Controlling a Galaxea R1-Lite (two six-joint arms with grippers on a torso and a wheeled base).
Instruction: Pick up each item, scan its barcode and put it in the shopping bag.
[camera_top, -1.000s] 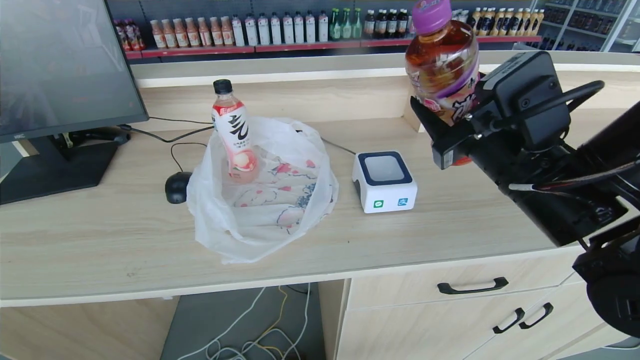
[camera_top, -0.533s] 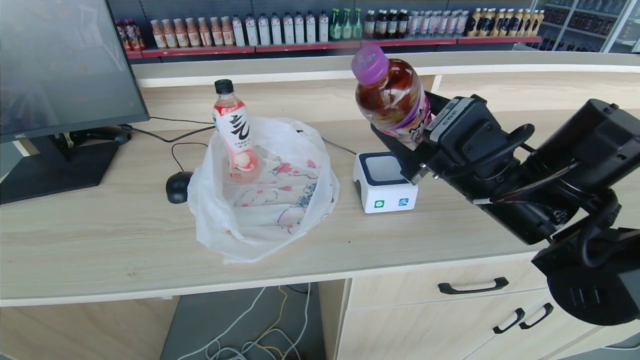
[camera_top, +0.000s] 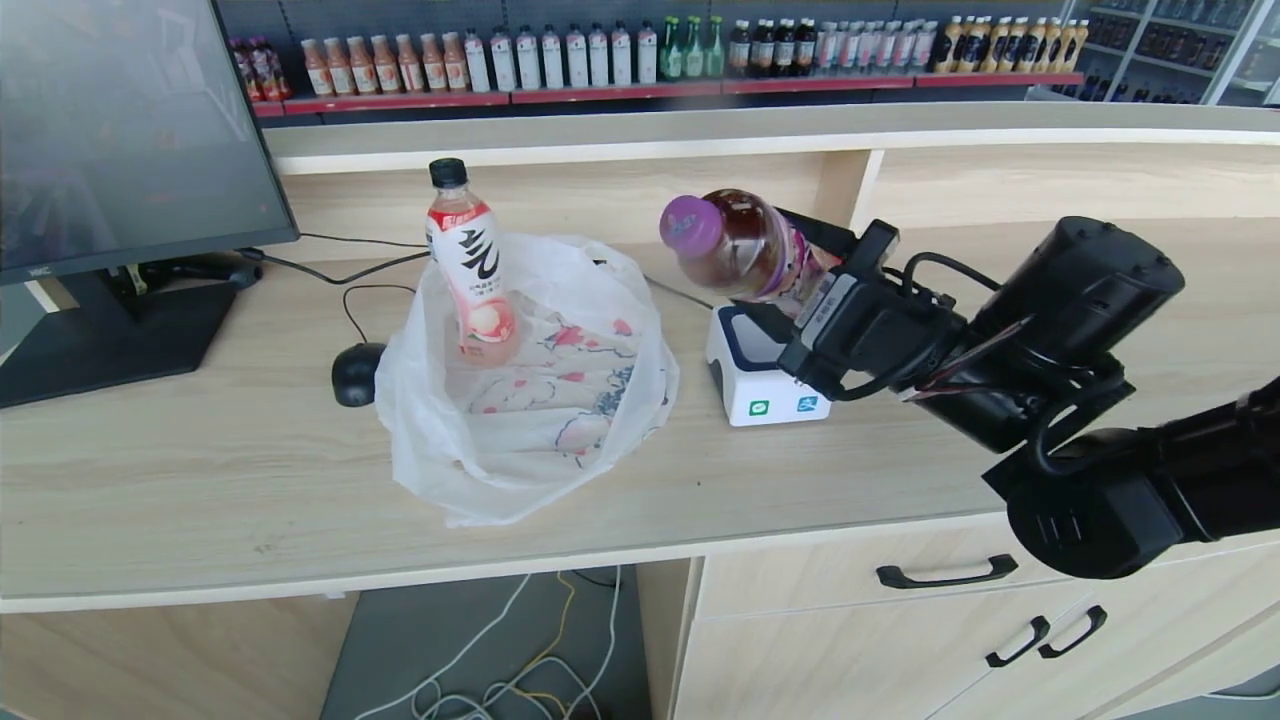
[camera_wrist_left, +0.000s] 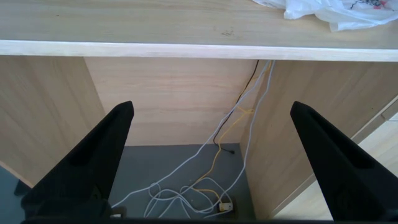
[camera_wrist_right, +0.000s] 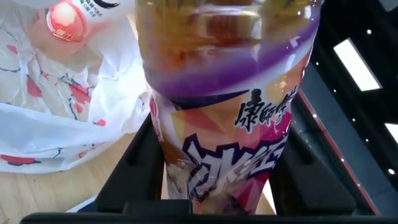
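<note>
Left gripper (camera_wrist_left: 211, 109): fingers spread wide and holding nothing. It hangs below the front edge of the bench (camera_top: 200, 480), well apart from the work. You can treat it as parked, out of the scanning path.

Monitor (camera_top: 120, 130) and mouse (camera_top: 352, 374) stand at the left of the bench and play no part in this step.

Shopping bag (camera_top: 560, 430): white, thin plastic with a red and blue print. It sits just right of the mouse, slumped with its mouth open upward, so an item can be lowered straight in. A pink-label bottle (camera_top: 470, 270) with a black cap stands upright inside it, so count that item as bagged.

Scanner (camera_top: 765, 385): a small white box with a dark-framed window facing up, near the bag's right side.

Tea bottle (camera_top: 745, 245): in the air directly above the scanner window, not touching it. It is tipped almost flat, cap pointing toward the bag and base toward the right arm. Judgement: you hold it this way so the label wrap faces the window. The barcode itself cannot be seen from here.

Appearance: clear plastic, amber liquid, purple cap, and a purple, orange and white label around the lower body.

Right gripper (camera_top: 800, 290): clamped on the labelled lower half of the bottle, one finger on each side in the right wrist view.
</note>
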